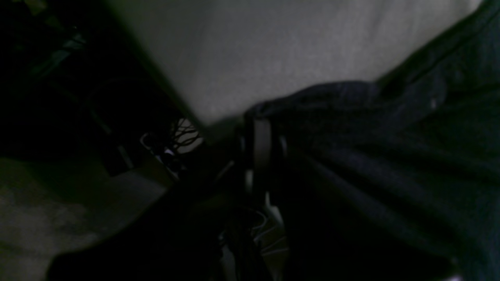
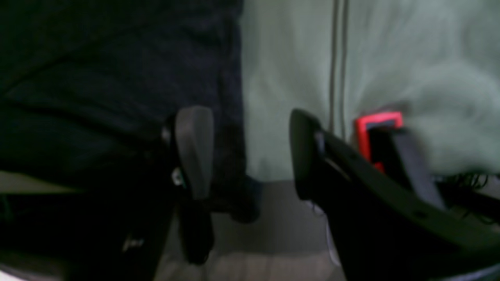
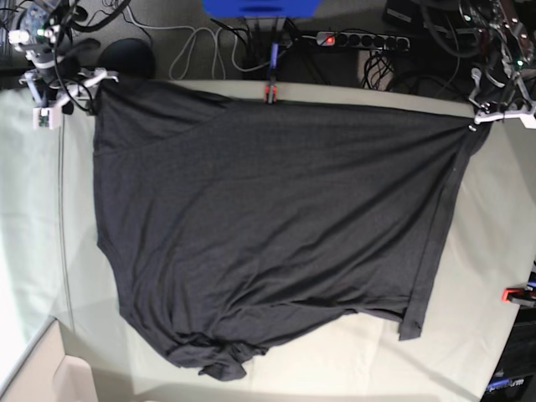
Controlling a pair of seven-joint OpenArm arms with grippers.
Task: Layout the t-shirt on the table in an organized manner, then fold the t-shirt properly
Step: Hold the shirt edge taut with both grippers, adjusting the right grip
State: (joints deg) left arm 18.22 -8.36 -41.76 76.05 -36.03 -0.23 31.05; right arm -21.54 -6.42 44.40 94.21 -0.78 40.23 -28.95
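Observation:
The black t-shirt (image 3: 268,226) lies spread wide over the pale green table (image 3: 486,251), plain side up, with its near edge bunched. My left gripper (image 3: 484,118) is at the far right corner, shut on the shirt's corner. In the left wrist view the dark fabric (image 1: 390,164) gathers into my left gripper (image 1: 265,136) and pulls taut from it. My right gripper (image 3: 94,79) is at the shirt's far left corner. In the right wrist view my right gripper (image 2: 246,156) is open, its jaws wide apart astride the edge of the shirt (image 2: 117,78).
Red-orange clamps sit at the table's far edge (image 3: 270,90) and right edge (image 3: 515,295); one shows beside my right gripper (image 2: 377,121). Cables and a power strip (image 3: 352,39) lie behind the table. The table edge is close to both grippers.

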